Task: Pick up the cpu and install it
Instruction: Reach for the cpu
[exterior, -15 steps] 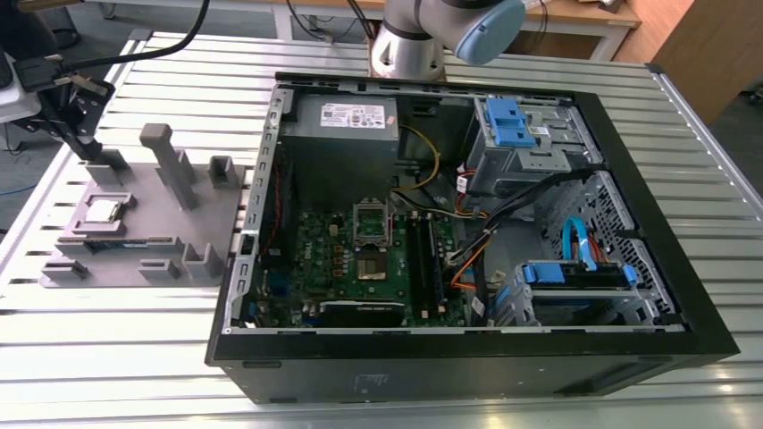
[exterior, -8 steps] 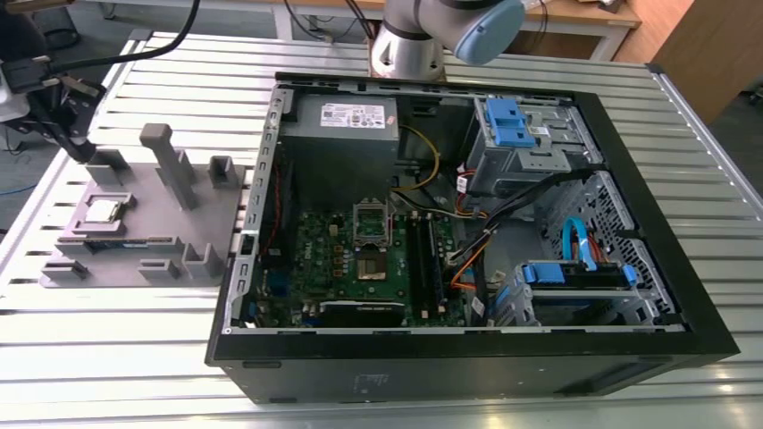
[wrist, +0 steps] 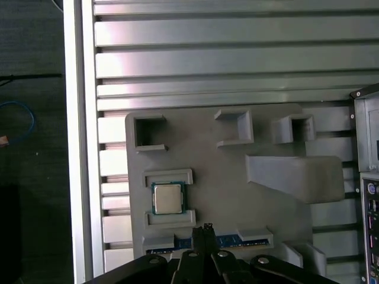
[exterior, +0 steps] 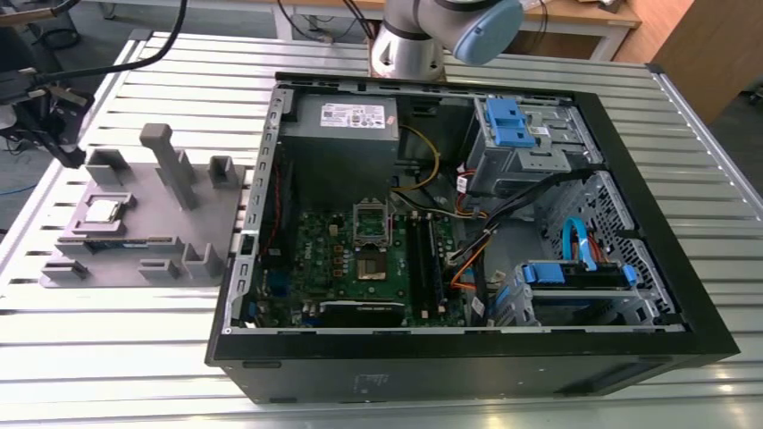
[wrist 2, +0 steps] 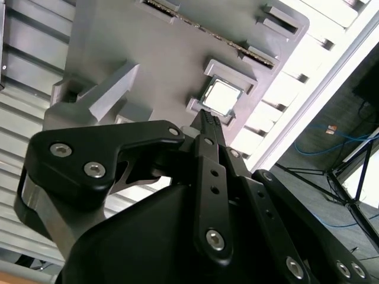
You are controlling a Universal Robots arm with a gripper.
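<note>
- Step in hand is judged to be the approach for the pick: the gripper [wrist: 205, 231] is hung above the grey fixture plate [wrist: 225, 195], near the cpu [wrist: 168, 197] but clear of it.
- Jaws are seen pressed together in both wrist views, with nothing held.
- The cpu is seated flat, metal lid up, in its pocket on the fixture plate, which lies on the slatted table [exterior: 143, 357] at the exterior view's left, beside the open PC case [exterior: 477, 357].
- The cpu is bracketed by low walls on two opposite edges. A grip across the two freer edges is judged safest.
- Jaws should be parted first and centred over the lid. A straight vertical drop is advised so the chip is not tilted or scraped.
- The memory stick [wrist: 231, 241] lies in the neighbouring slot, so contact with it should be avoided.
- The motherboard [exterior: 346, 268] is exposed inside the case.
- Writing: a white label [exterior: 356, 114] is seen on the power supply, but its print cannot be read. Lid markings on the cpu cannot be made out.
</note>
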